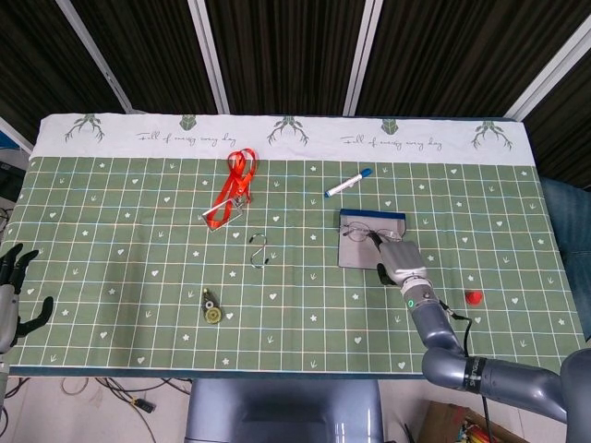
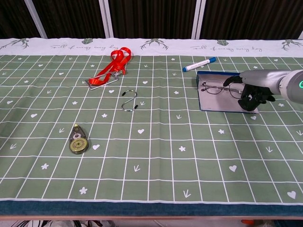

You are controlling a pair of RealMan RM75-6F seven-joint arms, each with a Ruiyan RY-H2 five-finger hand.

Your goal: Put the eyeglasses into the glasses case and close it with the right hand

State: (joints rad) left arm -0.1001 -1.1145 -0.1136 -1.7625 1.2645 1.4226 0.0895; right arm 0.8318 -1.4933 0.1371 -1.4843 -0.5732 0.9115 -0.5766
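The eyeglasses (image 1: 362, 233) (image 2: 218, 87) lie lenses-up inside the flat, open glasses case (image 1: 355, 255) (image 2: 222, 102), grey with a blue rim, right of the table's middle. My right hand (image 1: 399, 259) (image 2: 253, 90) sits low on the case's right end, fingers curled down beside the right lens. Whether it grips the case or only touches it is hidden. My left hand (image 1: 11, 293) hangs off the table's far left edge, fingers apart, holding nothing.
A blue-capped marker (image 1: 348, 183) (image 2: 200, 64) lies just behind the case. A red lanyard (image 1: 231, 189) (image 2: 111, 68), a metal S-hook (image 1: 260, 251) (image 2: 129, 101) and a tape dispenser (image 1: 211, 307) (image 2: 78, 140) lie left of centre. A small red object (image 1: 474, 297) sits right of my forearm.
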